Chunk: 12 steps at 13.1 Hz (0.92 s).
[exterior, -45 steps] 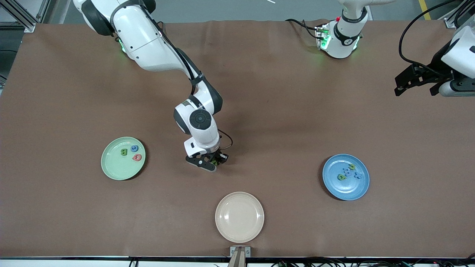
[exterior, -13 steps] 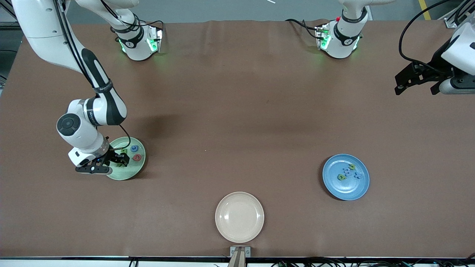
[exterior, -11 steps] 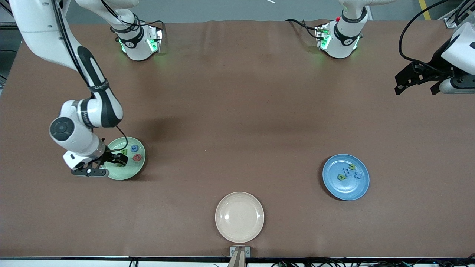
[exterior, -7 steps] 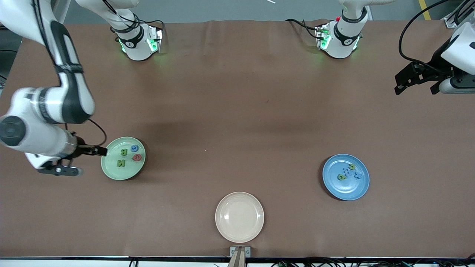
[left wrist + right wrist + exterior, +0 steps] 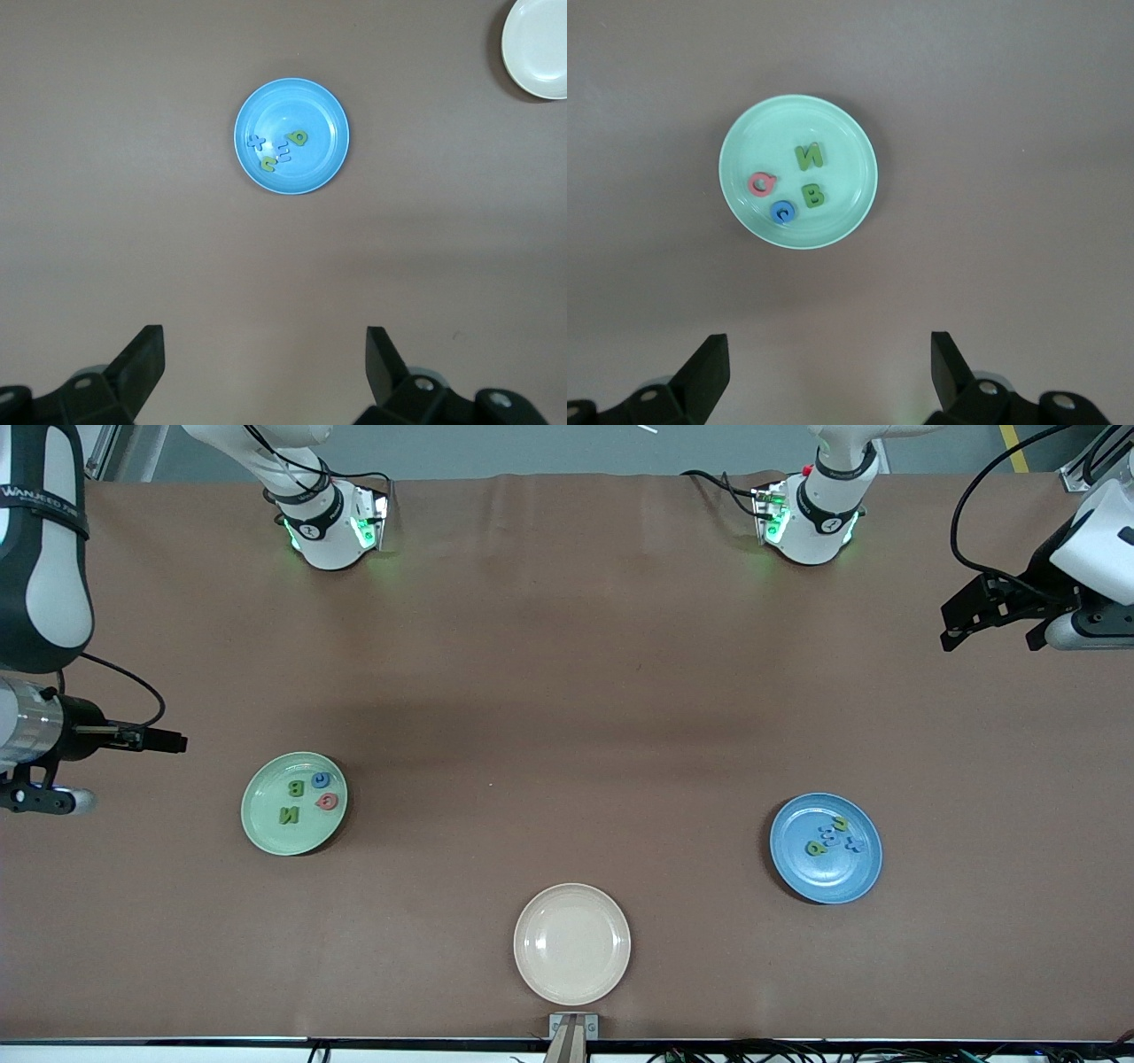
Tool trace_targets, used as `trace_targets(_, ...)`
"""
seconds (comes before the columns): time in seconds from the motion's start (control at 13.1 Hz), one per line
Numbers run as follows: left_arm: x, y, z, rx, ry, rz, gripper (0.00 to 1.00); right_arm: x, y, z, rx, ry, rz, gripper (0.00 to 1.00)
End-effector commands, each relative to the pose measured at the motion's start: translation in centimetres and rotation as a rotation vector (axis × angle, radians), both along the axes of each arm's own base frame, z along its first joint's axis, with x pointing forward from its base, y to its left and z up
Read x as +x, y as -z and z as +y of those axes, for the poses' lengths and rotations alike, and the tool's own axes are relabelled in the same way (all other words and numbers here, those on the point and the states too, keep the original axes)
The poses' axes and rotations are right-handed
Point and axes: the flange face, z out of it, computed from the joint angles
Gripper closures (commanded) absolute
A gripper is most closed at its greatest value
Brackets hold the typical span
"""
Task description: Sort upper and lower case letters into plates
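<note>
The mint green plate (image 5: 266,828) lies toward the right arm's end of the table. It holds a green N (image 5: 289,814), a green B (image 5: 296,786), a blue letter (image 5: 321,779) and a pink letter (image 5: 329,802). The right wrist view shows the plate (image 5: 837,133) from above. The blue plate (image 5: 846,877) toward the left arm's end holds several small green and blue letters (image 5: 828,837); it also shows in the left wrist view (image 5: 314,168). My right gripper (image 5: 120,772) is open and empty, high over the table's end (image 5: 828,363). My left gripper (image 5: 988,636) is open and empty (image 5: 266,359), waiting high over its end.
A cream-beige plate (image 5: 572,943) lies empty near the table's front edge, midway between the two plates. It shows at the corner of the left wrist view (image 5: 536,40). Both arm bases (image 5: 328,522) stand along the back edge.
My right gripper carried the green N to the mint plate, let it go there, and rose away toward the right arm's end. The left arm has not moved.
</note>
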Motion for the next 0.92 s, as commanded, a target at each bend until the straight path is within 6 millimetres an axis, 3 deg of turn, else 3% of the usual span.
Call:
trace_targets(0.0, -0.8, -0.6, 0.0, 0.019, 0.017, -0.01, 0.0, 0.8, -1.7, 0.2, 0.017, -0.009, -0.034, 0.0)
trace_targets(0.31, -0.9, -0.7, -0.1, 0.01, 0.016, -0.01, 0.0, 0.9, -2.8, 0.6, 0.026, -0.02, -0.053, 0.0)
trace_targets(0.84, -1.0, -0.5, -0.1, 0.01, 0.016, -0.006, 0.0, -1.2, -4.0, 1.4, 0.021, -0.028, -0.023, 0.0)
